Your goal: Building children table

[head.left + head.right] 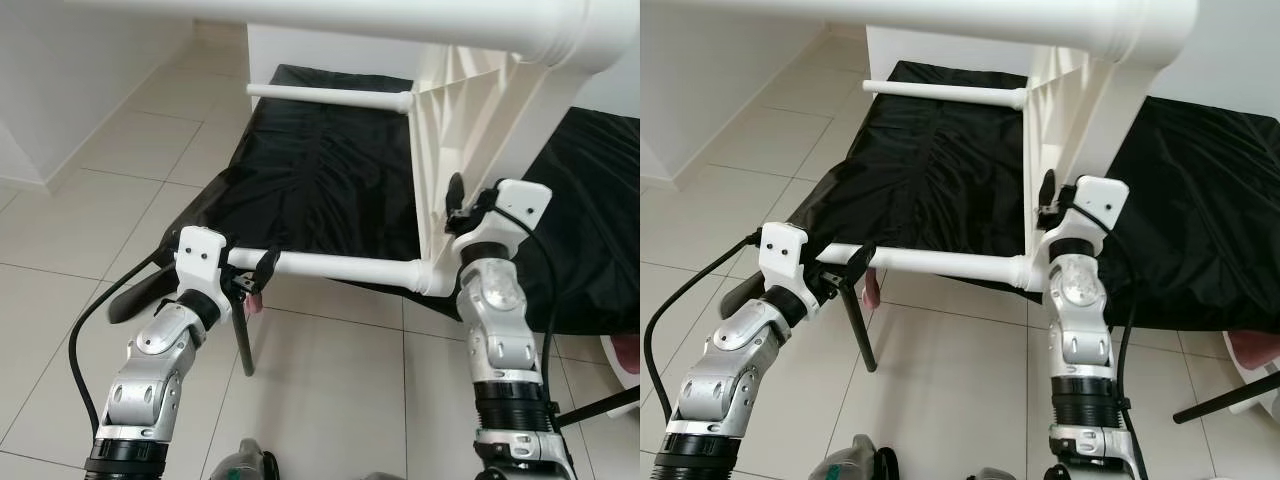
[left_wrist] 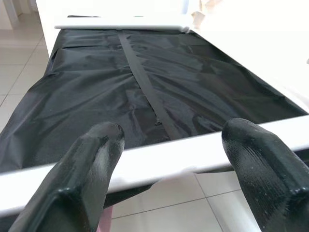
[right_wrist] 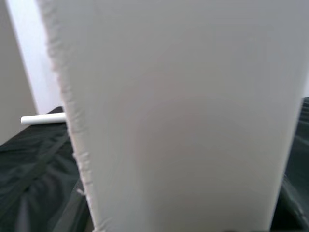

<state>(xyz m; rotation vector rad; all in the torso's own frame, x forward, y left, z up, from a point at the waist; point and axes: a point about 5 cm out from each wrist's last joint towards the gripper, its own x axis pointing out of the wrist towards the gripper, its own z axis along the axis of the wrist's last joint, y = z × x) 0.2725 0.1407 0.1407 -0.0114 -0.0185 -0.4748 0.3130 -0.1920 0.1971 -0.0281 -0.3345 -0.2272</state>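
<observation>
Our left claw has its two fingers set apart at the near white leg of the children table, side by side along the tube. Beyond that claw lies a black sheet raised above the tiled floor, with a second white leg crossing farther off. Our right claw sits against the table's white panel; we cannot tell whether its fingers are apart or together.

Lt tile floor, white wall, blk sheet
</observation>
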